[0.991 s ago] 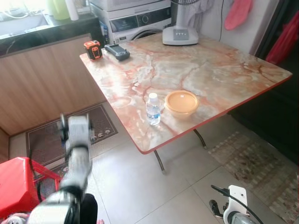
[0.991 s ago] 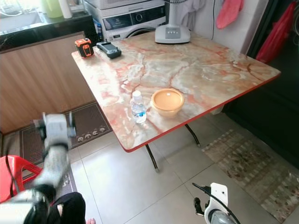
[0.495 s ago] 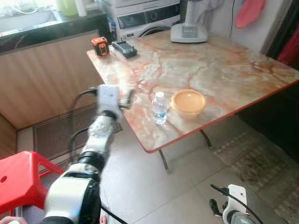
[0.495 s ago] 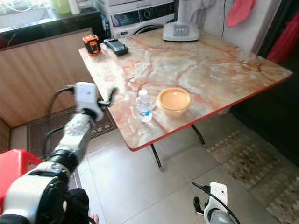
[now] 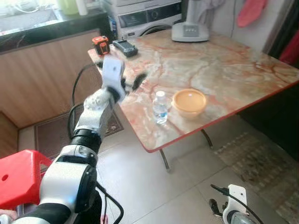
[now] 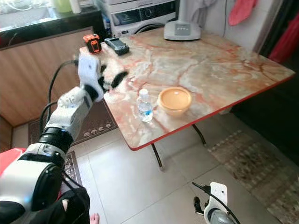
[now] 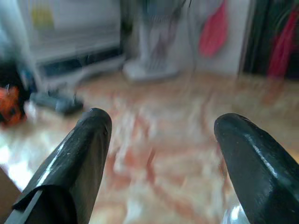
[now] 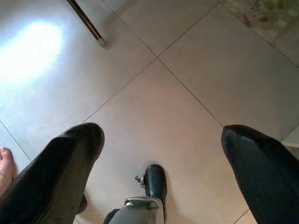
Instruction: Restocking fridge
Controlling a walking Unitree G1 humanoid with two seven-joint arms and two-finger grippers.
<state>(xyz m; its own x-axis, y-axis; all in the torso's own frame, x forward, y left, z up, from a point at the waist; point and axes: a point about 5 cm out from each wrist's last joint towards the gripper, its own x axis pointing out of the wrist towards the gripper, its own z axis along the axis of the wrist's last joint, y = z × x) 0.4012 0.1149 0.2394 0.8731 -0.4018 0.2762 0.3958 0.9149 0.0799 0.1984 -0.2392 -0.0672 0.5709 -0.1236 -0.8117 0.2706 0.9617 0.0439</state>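
Marble-look table [image 5: 219, 65], glossy, with peach and rust veins and a thin red edge, on dark folding legs over pale floor tiles [image 5: 154, 186]. Near its front edge stands a small clear water bottle [image 5: 160, 108] with a white cap and a blue label, upright, and just beside it sits a round orange bowl [image 5: 189, 102], smooth plastic by the look of it. Over at the far corner there's an orange tape measure [image 5: 101, 45] and a dark handheld gadget [image 5: 124, 47], plus a white fan base [image 5: 189, 31] at the back edge.

Left gripper [image 5: 133, 80] is raised over the table's near-left side, well short of the bottle, a bit motion-blurred in the head views. The left wrist view is what actually settles it: both fat black fingers [image 7: 77, 158] are spread wide apart with nothing between them, marble underneath, and the bottle's cap just peeking in beside one finger.

Right gripper [image 8: 161, 177] hangs low by the floor; its wrist view shows the fingers wide apart too, empty, over bare tile and a table leg foot [image 8: 99, 41].
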